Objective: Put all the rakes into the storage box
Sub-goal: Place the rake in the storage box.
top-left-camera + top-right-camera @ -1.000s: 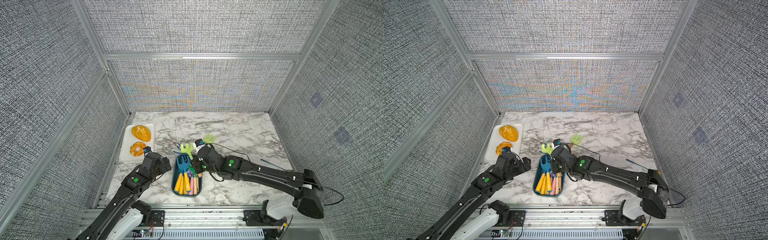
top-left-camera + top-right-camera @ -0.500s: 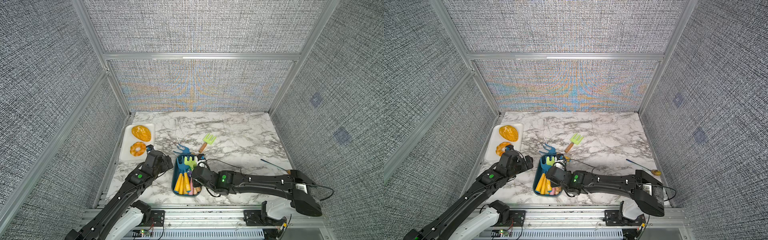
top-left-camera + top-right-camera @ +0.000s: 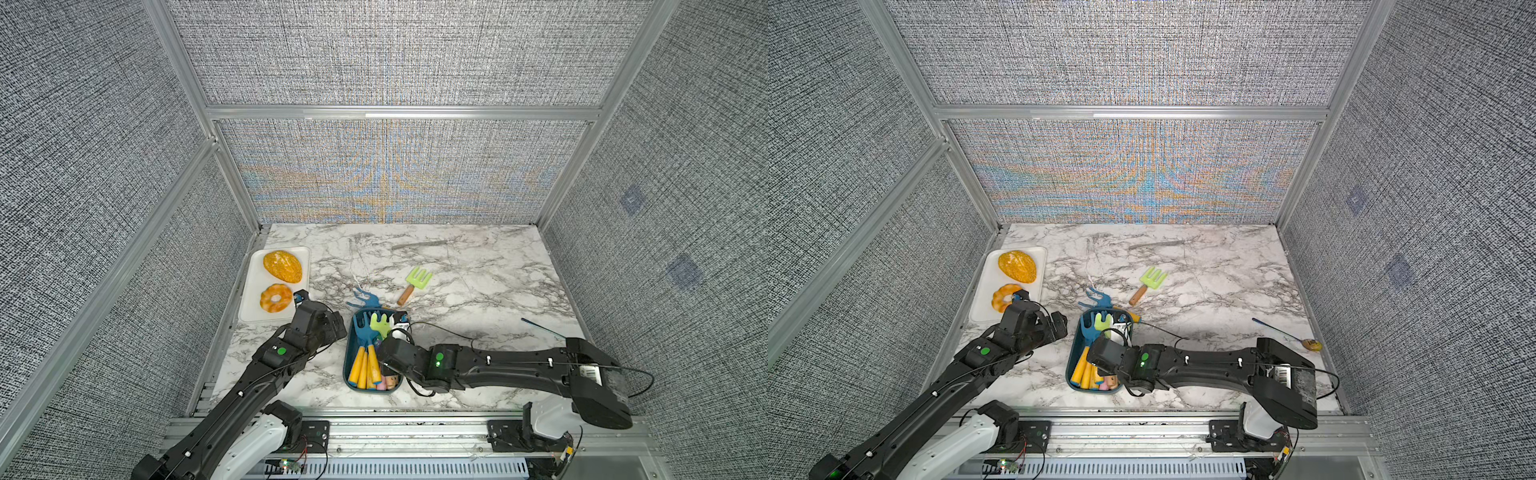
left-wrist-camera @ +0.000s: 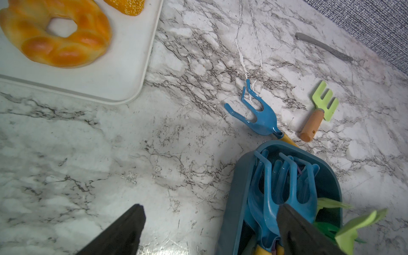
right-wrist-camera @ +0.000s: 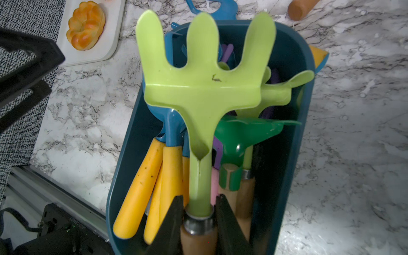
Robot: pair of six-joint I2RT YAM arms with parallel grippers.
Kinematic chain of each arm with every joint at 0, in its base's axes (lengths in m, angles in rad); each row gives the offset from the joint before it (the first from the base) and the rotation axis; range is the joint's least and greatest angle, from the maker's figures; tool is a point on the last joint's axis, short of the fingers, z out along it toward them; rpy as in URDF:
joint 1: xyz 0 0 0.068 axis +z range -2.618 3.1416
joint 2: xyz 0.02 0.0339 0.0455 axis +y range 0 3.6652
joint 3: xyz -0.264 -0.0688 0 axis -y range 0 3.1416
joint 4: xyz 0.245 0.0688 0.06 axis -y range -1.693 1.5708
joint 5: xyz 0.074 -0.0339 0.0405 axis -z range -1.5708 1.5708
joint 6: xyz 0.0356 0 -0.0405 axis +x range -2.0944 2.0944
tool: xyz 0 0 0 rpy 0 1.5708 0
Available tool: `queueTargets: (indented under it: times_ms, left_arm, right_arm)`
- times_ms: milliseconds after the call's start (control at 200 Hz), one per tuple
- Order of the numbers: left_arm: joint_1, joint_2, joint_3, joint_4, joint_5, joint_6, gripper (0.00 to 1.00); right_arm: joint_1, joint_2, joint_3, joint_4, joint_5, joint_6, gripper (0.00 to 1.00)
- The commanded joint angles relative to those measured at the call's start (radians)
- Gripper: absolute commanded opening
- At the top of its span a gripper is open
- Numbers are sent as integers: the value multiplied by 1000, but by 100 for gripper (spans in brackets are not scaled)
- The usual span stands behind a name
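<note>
One marble table (image 3: 478, 291) is spanned by two black arms reaching in from its near edge. At the far left a white tray (image 3: 249, 313) is placed, and a seeded loaf (image 3: 282, 266) and a ring-shaped bun (image 3: 275, 297) are carried on it. The storage box (image 3: 348, 361) is set near the middle of the near edge and is packed with yellow-handled tools (image 5: 170, 172). The rake (image 5: 203, 92), light green, is clamped by the right gripper (image 5: 199, 199), whose jaws are drawn in narrowly at the metal collar above the wooden handle. It is held within the box, over the other tools, with its prongs pointed at the far wall. The left gripper (image 4: 212, 208) is spread wide with nothing in it, just left of the box, above bare marble. A blue rake (image 3: 365, 298) is laid just beyond the box, with its yellow handle up against the far end. Farther right, a short green rake (image 3: 417, 280) is seen lying apart. A grey stick (image 3: 417, 245) is found near the far wall.
</note>
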Motion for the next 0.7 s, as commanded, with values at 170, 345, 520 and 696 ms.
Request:
queueTargets:
  times_ms: [170,345,520,696]
  left_arm:
    - [0,-4,-8,25,12,2,98]
    - [1,2,-5,27,24,0,98]
    - [0,27,1,42,47,0,98]
    - [0,104,47,63,76,14,98]
  right_arm:
    - [1,6,5,5,7,-3,35]
    - [2,-23,7,-13,27,-15,43]
    - [-14,-71,9,-31,38,-50,45]
    - [-67,-137,12,-48,12,-140,50]
